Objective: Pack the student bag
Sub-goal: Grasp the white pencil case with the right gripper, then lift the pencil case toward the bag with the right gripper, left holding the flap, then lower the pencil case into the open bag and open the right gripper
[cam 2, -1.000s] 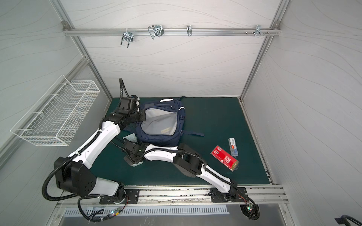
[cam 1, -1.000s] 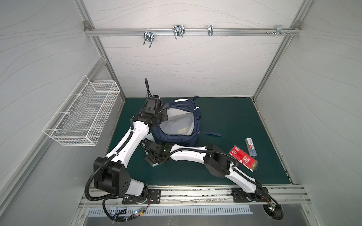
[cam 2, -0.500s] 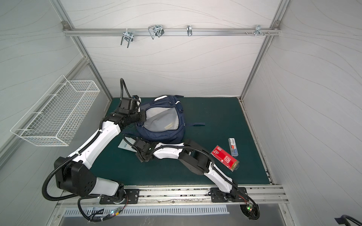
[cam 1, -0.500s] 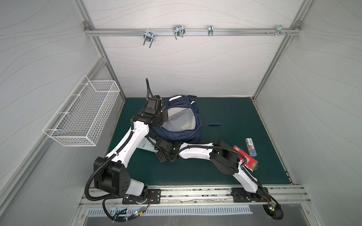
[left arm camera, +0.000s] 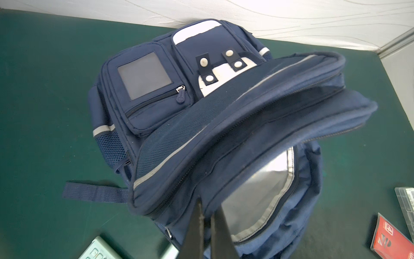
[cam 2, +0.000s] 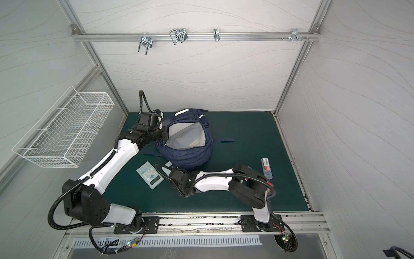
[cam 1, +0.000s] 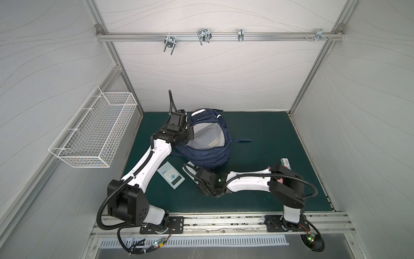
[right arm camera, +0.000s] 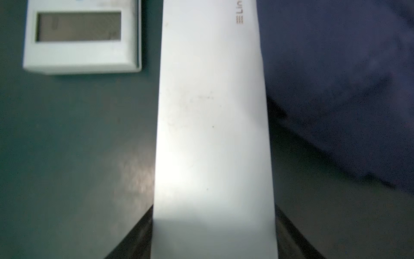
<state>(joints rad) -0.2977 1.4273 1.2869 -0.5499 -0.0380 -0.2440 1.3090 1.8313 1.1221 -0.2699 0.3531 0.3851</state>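
The student bag (cam 1: 208, 154) (cam 2: 190, 154), a navy backpack, lies at the back of the green mat with its main compartment gaping and the grey lining showing. My left gripper (cam 1: 190, 134) (left arm camera: 207, 201) is shut on the rim of the bag's front flap (left arm camera: 246, 125) and holds it up. In front of the bag lies a long pale flat case (cam 1: 189, 165) (right arm camera: 212, 112). My right gripper (cam 1: 196, 176) (right arm camera: 214, 207) is low over the mat and shut on this case, a finger against each long side. A pale calculator (cam 1: 171, 175) (right arm camera: 80, 38) lies just left of the case.
A red box (left arm camera: 389, 242) lies partly under my right arm, and a clear case with a red label (cam 1: 286, 163) (cam 2: 266, 168) lies right of it. A white wire basket (cam 1: 94, 130) hangs on the left wall. Metal hooks (cam 1: 203, 37) hang from the back rail.
My right gripper slid right along the bag's front, uncovering the calculator, and its jaws closed in on the pale case. The left gripper stayed almost still, holding the bag's flap.
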